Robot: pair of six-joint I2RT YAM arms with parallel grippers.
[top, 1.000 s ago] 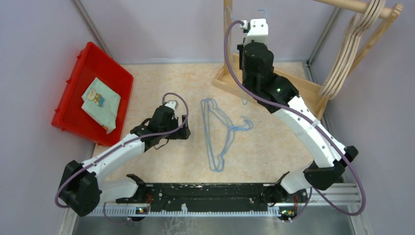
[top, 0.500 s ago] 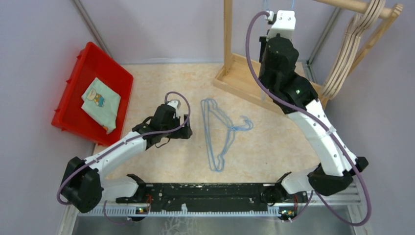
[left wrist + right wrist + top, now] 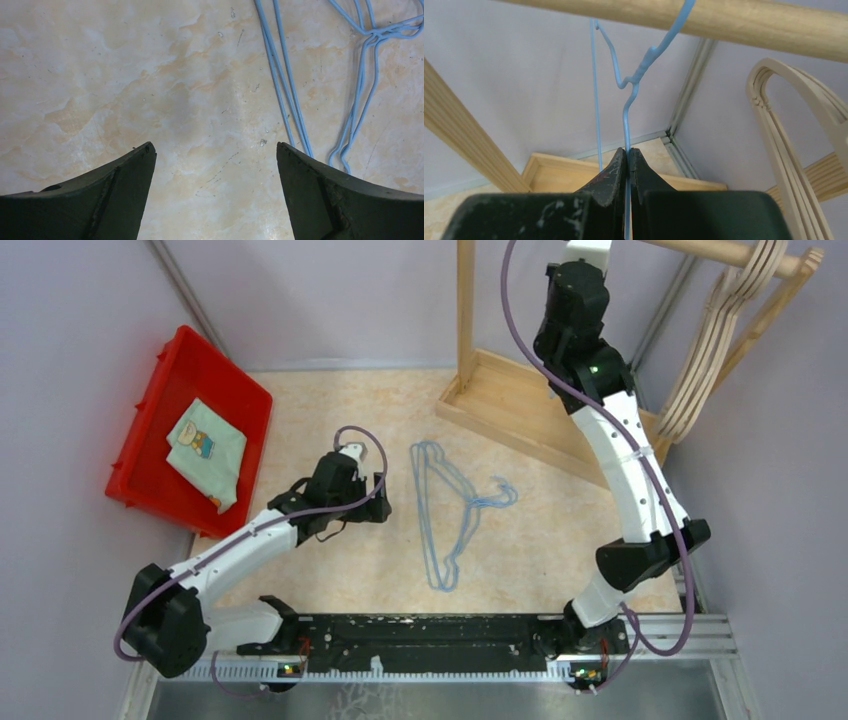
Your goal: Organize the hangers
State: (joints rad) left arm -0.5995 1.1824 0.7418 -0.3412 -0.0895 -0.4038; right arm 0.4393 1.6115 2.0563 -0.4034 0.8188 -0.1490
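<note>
The right pincer [image 3: 628,150] was pressed together on one shoulder wire of a light-blue wire hanger [image 3: 626,112], a little way from its twisted collar. Above the pincer its hook crossed the wooden rail [image 3: 734,20]; seated or not, I could not tell. Light, thin and springy, it would probably swivel. The left pincer [image 3: 214,146] stood spread, other wire hangers [image 3: 287,100] lying just right of it.

Counted one blue wire hanger [image 3: 626,115] up at the rod [image 3: 749,22]. Counted at least two more blue wire hangers [image 3: 447,515] overlapping on the table [image 3: 330,410]; could not tell the exact number. Counted four or five wooden hangers [image 3: 715,350], too tightly packed to separate. Counted one rack [image 3: 520,400], one red bin [image 3: 215,365], one folded cloth [image 3: 205,448].
</note>
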